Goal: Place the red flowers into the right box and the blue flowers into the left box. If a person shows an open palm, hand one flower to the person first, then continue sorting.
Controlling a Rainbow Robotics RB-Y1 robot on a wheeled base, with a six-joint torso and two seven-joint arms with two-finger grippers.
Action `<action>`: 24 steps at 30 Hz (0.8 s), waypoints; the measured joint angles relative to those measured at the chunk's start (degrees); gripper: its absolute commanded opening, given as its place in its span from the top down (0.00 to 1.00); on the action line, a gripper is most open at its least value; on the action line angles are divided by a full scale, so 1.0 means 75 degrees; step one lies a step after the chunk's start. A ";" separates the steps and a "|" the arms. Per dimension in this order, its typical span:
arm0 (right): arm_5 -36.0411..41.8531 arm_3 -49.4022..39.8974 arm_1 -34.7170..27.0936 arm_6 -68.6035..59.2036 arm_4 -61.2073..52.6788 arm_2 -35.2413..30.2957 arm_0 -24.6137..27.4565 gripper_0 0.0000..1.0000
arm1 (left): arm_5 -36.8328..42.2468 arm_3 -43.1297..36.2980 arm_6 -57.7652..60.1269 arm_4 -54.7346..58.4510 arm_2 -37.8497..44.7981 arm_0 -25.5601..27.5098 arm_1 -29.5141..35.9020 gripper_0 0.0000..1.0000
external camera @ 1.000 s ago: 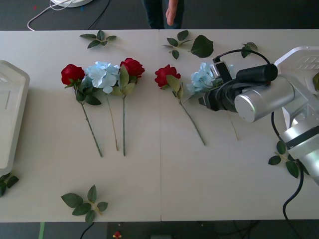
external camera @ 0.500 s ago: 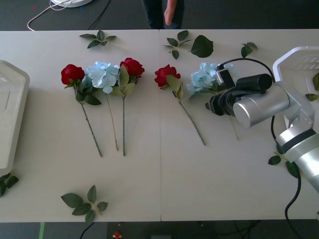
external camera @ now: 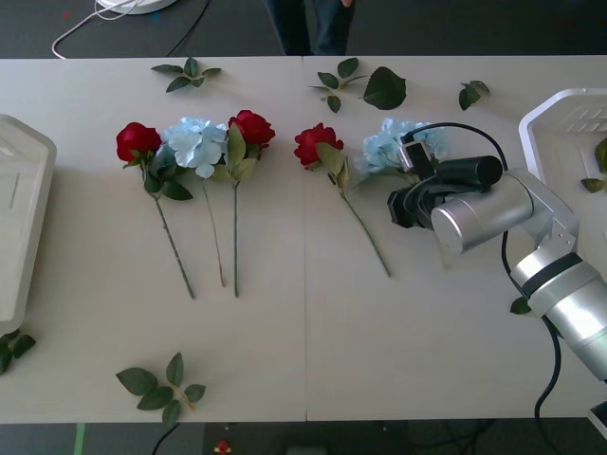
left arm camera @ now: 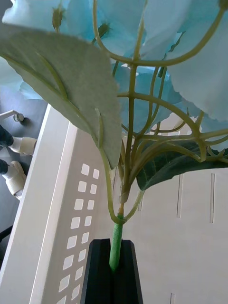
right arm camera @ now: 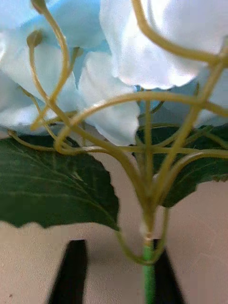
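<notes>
My right gripper (external camera: 400,202) sits low over the table (external camera: 285,351), its black fingers (right arm camera: 71,273) spread apart. They straddle the green stem of a blue hydrangea (external camera: 389,147) without closing on it. In the right wrist view the stem runs down between the two fingers, nearer one than the other, and the pale petals (right arm camera: 118,57) and a dark leaf spread just ahead of the tips.

My left gripper (left arm camera: 113,273) is clamped tight on the stem of a second blue hydrangea (left arm camera: 156,47), which stands upright out of the closed fingers. Beneath this gripper lies a white box (left arm camera: 190,213) with rows of small slots. I cannot tell which of the two boxes it is.

The right box (external camera: 560,123) is behind the right gripper's arm, at the table's right edge. The left box (external camera: 19,218) is well away, across the table at the far left edge.

Just left of the right gripper lies a red rose (external camera: 313,142), its stem slanting back toward the gripper. Farther left lie three flowers side by side: a second red rose (external camera: 251,126), a third blue hydrangea (external camera: 194,142) and a third red rose (external camera: 138,140).

A loose leaf (external camera: 383,88) rests beyond the gripper, and a leaf sprig (external camera: 161,384) lies far off near the front-left edge.
</notes>
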 measured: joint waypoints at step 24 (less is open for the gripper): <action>-0.0287 -0.3025 -0.0968 0.0000 -0.2147 -0.0863 0.0656 1.00 | 0.0000 0.0006 0.0002 0.0000 0.0000 0.0000 0.0000 1.00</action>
